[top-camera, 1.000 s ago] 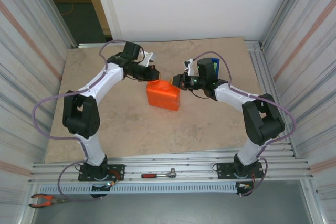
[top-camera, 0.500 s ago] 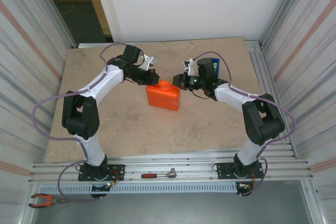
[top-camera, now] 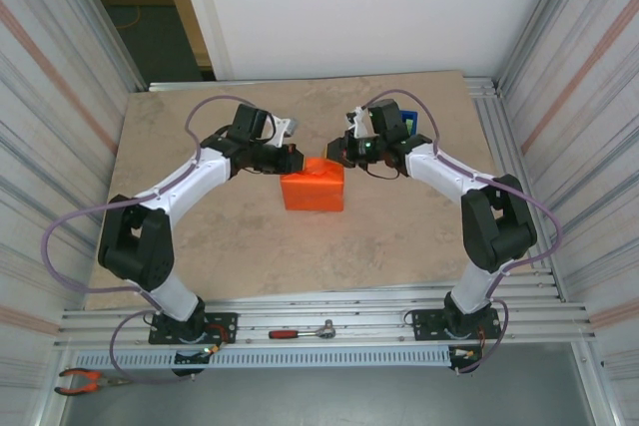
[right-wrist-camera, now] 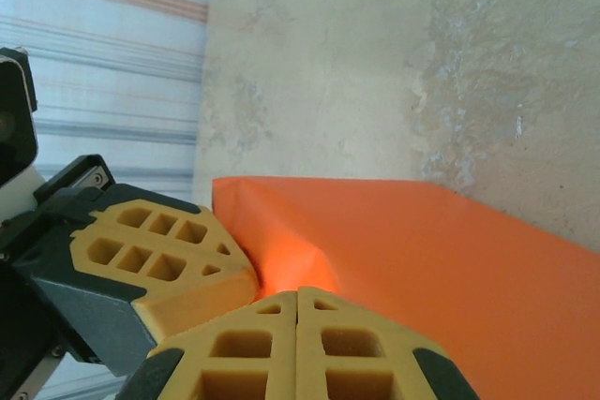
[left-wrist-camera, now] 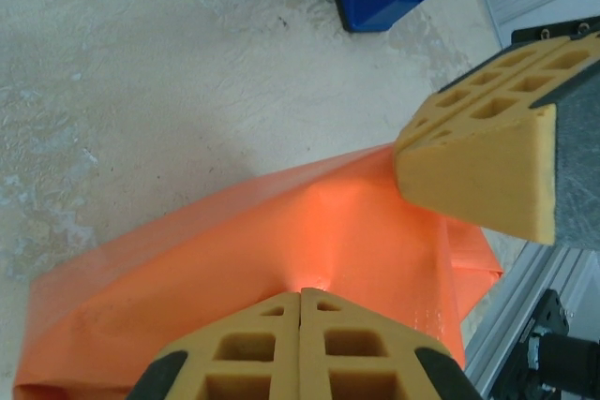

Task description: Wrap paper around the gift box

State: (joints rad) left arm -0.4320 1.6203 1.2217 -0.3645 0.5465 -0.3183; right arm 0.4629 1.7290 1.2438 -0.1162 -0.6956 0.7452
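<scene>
Table (top-camera: 250, 236): stone-look top, parcel at its centre.
Paper (top-camera: 313, 190): orange, folded round the gift box, which is hidden inside. It sits squarer than a second ago.
Left gripper (top-camera: 293, 159): has moved in, jaws shut, pinching the top ridge.
Right gripper (top-camera: 337, 153): barely shifted, jaws shut on the same ridge, so the top seam is probably being gathered for closing.

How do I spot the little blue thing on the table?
Find the pale stone-look table and the lump of orange paper in its middle. Look beyond it toward the far right, partly behind the right arm, for a small blocky thing. It is the only blue thing on the table.
</scene>
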